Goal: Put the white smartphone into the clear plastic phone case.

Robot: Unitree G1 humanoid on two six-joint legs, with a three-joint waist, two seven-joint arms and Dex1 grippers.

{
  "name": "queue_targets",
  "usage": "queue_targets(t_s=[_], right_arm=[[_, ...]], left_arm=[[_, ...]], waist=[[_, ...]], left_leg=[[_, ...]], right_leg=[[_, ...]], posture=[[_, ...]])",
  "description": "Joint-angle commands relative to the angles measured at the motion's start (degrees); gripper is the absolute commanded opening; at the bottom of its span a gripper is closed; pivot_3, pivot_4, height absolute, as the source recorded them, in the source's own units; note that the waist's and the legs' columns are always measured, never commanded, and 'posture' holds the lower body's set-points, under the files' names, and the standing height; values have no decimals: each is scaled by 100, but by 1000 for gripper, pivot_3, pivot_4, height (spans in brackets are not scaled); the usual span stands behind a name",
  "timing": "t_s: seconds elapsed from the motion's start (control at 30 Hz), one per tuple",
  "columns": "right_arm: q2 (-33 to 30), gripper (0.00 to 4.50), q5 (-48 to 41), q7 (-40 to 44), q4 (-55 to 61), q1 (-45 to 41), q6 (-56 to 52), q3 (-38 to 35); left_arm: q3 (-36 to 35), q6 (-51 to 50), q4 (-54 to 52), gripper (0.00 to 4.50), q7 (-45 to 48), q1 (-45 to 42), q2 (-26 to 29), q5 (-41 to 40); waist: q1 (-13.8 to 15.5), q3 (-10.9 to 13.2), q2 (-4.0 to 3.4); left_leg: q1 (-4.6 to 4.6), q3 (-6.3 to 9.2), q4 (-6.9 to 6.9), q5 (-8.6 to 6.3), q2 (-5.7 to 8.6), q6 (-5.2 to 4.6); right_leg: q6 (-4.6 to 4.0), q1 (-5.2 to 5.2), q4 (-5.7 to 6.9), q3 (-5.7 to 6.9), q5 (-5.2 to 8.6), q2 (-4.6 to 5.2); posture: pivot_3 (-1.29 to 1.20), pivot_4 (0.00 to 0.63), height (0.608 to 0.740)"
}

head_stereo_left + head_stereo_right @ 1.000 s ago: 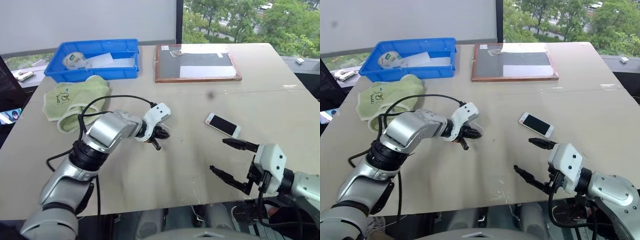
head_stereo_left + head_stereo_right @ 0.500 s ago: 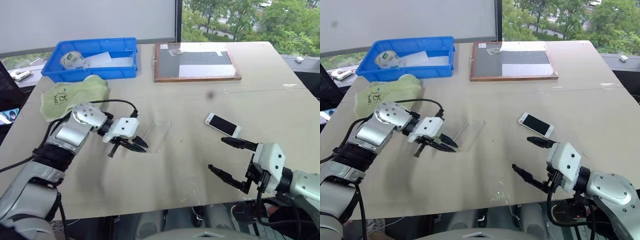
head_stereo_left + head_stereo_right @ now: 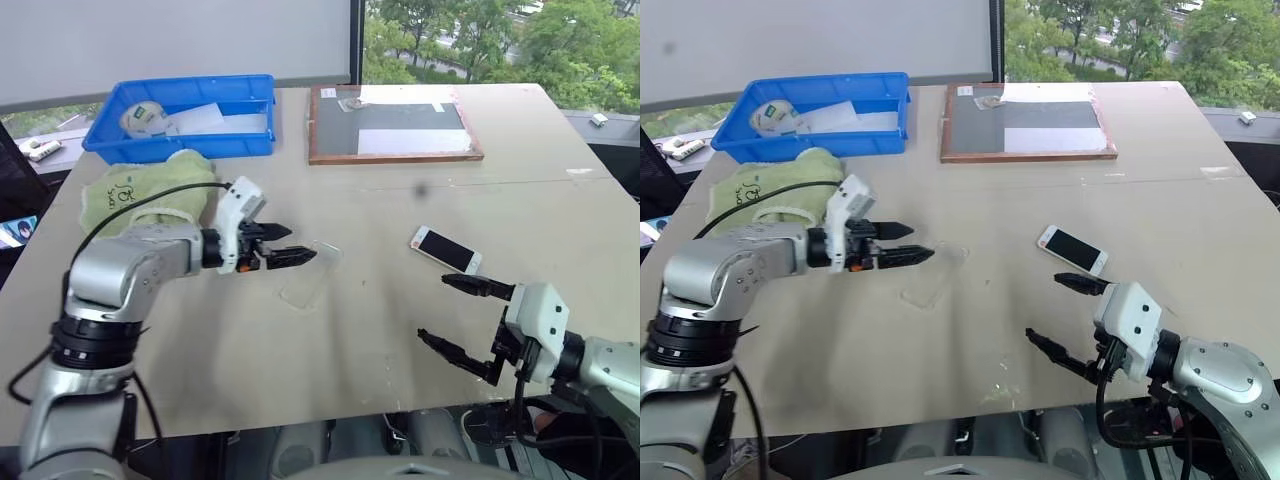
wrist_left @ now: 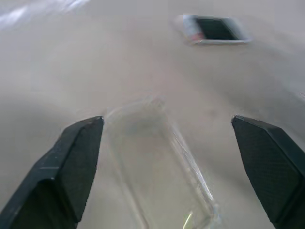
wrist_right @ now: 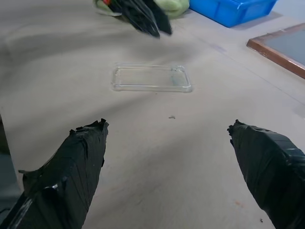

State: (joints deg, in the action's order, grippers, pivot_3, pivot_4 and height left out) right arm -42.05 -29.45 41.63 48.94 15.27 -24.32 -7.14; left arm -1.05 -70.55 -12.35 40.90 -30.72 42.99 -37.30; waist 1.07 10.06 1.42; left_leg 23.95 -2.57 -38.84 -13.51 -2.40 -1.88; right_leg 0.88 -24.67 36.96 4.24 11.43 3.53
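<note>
The clear plastic phone case [image 3: 308, 277] lies flat on the tan table, near its middle. My left gripper [image 3: 294, 244] hovers just above the case's left end, open, with nothing between its black fingers [image 4: 76, 157]. In the left wrist view the clear case [image 4: 159, 167] sits between the spread fingers and the phone [image 4: 215, 29] beyond it. The white smartphone [image 3: 446, 250] lies screen up to the right of the case. My right gripper [image 3: 436, 309] is wide open and empty near the front edge, just in front of the phone. The case [image 5: 151, 78] lies ahead of it.
A blue bin [image 3: 255, 92] with a tape roll and papers stands at the back left. A green towel [image 3: 140, 195] lies in front of it. A wood-framed dark board [image 3: 390, 125] lies at the back centre. The table's front edge runs close under my right gripper.
My left gripper has gone from shut to wide open, letting go of the case, which now lies flat. The left hand has drawn left and up and rolled. The right arm has kept still.
</note>
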Motion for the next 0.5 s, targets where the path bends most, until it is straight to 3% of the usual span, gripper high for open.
queue_targets(t_s=[0.03, 0.2, 0.47, 0.5], right_arm=[[-42, 4500, -89, 98, 55, -102, 85, -54], [-76, 4500, -88, 154, 30, -135, 59, -82], [-93, 4500, -86, 80, 224, 91, 9, -278], [-90, 4500, -72, 68, 250, 134, 18, -291]], left_arm=[[-55, -1224, -491, 4465, -353, -363, -243, -387], [226, -1742, -974, 4465, -1059, -360, -1013, -261], [2255, -1207, -960, 4465, -1603, -262, -384, 824], [2358, -1164, -927, 3937, -1553, -266, -333, 854]], waist=[[-13, 4, 7], [-16, 5, 9], [-17, -17, -6], [-19, -26, -12]], left_leg=[[0, 0, 0, 0, 4, 0], [-7, -11, 9, 0, 10, 1], [-27, -13, 29, 0, 14, 2], [-33, -13, 29, 0, 14, 2]], right_leg=[[0, -1, 0, -2, 0, -3], [0, -1, -1, -19, 0, -2], [-2, 1, 0, -37, 0, -9], [-2, 7, 0, -36, 1, -9]], posture=[[0, 150, 740], [0, 150, 740], [0, 150, 740], [0, 150, 740]])
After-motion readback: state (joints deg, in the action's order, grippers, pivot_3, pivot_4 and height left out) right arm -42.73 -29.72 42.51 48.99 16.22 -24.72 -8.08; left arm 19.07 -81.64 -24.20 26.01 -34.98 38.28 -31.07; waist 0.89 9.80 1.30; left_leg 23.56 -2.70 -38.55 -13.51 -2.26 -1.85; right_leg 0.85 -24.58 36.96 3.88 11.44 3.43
